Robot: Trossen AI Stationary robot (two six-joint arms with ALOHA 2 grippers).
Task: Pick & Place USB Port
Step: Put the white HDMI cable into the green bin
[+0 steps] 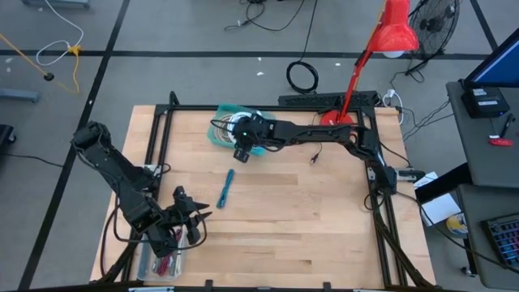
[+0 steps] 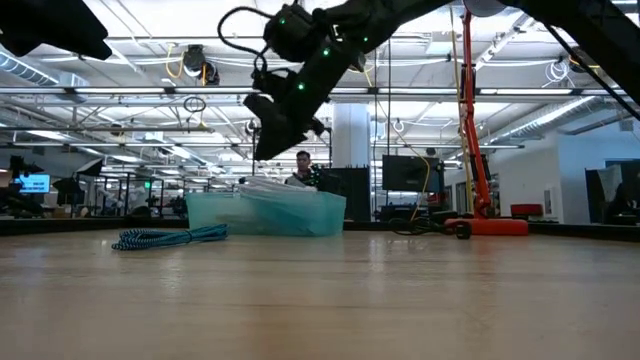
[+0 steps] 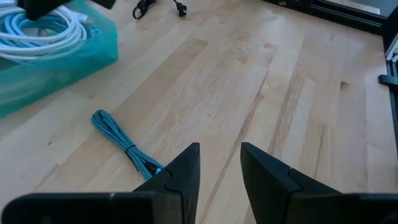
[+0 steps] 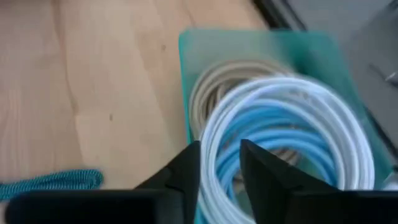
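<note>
Right gripper [image 4: 219,163], poised above the teal bin [image 4: 193,87]: its fingers stand a little apart with nothing between them, directly over the white-and-blue cable coil [image 4: 292,134] lying in the bin on top of a beige coil [image 4: 214,84]. You will see the bin near the table's [image 1: 308,219] far edge in the high view. The braided teal USB cable [image 1: 225,188] lies bundled on the bare wood, well apart from the bin, between the two arms. Judge it light, soft and limp: the loops will sag and may splay if you take one strand. Grip it across the whole bundle at its middle, where the wraps lie tightest; the braid should give fair friction. Left gripper [image 3: 219,167], waiting near the table's front left: fingers slightly parted, empty, with the teal cable lying just ahead of it.
</note>
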